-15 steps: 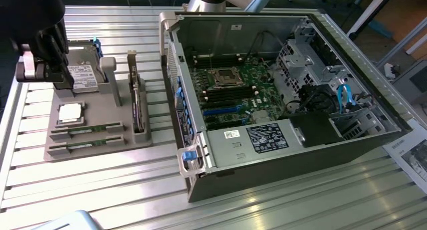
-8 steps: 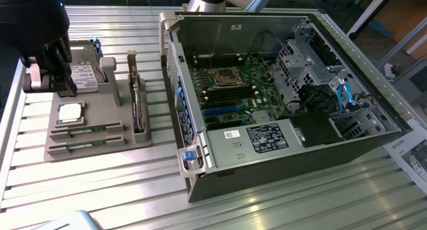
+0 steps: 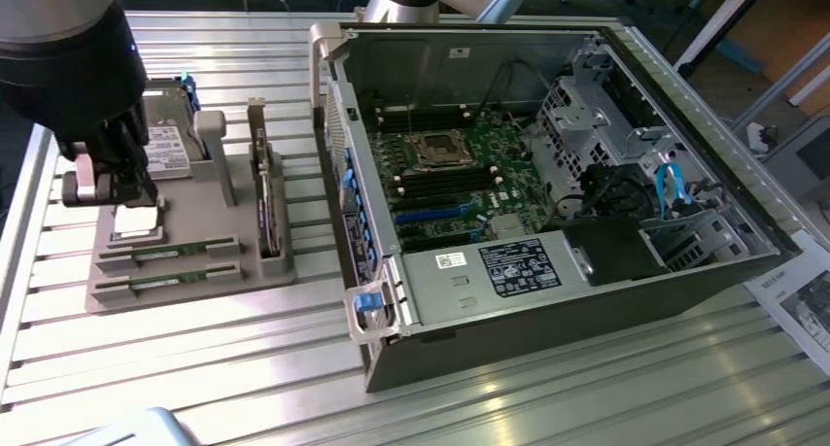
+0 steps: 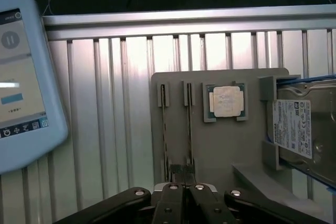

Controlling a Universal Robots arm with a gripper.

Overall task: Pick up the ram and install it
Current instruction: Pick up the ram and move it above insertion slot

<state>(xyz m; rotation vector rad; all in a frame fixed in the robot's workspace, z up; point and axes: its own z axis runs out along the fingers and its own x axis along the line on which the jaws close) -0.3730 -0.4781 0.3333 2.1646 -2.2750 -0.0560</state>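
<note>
Gripper (image 4: 181,171), jaws clamped together on nothing, hangs over a gray tray (image 4: 226,145) beside an open computer case (image 3: 429,57). The ram (image 4: 189,129) stands on edge in its tray slot, its twin stick (image 4: 165,129) just beside it. Light, stiff and probably fragile, it looks best pinched across its thin faces near the upper edge.

The tray (image 3: 194,223) sits on the table (image 3: 194,368), to the exterior view's left of the computer case (image 3: 545,305). Two ram sticks (image 3: 169,253) lie at its near edge, a hard drive (image 3: 166,145) behind.
</note>
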